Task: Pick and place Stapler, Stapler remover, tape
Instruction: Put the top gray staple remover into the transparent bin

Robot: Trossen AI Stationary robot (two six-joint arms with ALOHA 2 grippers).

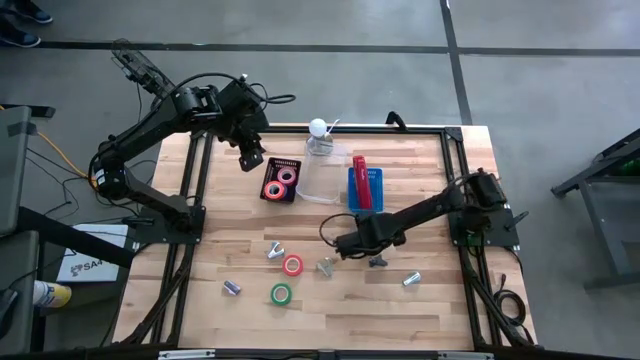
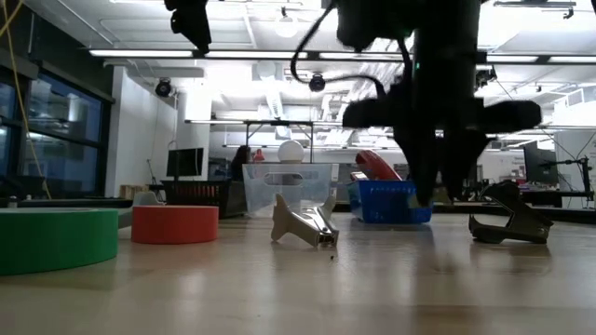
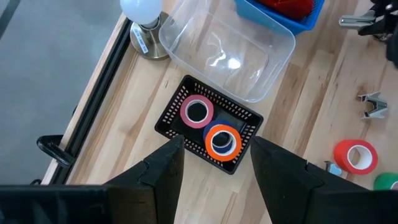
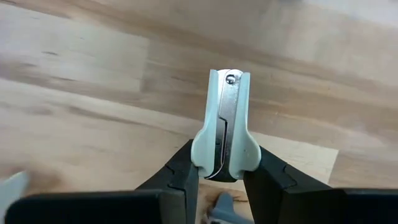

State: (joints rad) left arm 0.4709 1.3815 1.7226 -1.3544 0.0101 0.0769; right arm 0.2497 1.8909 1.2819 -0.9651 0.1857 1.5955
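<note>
Here the right gripper pinches a staple remover (pale grey).

A pale grey staple remover is pinched between the right jaws, its hinge end pointing away from them. The red stapler is seen lying in the blue tray beyond. Pink and orange tape rolls are spotted directly ahead of the left jaws, lying flat.
</note>
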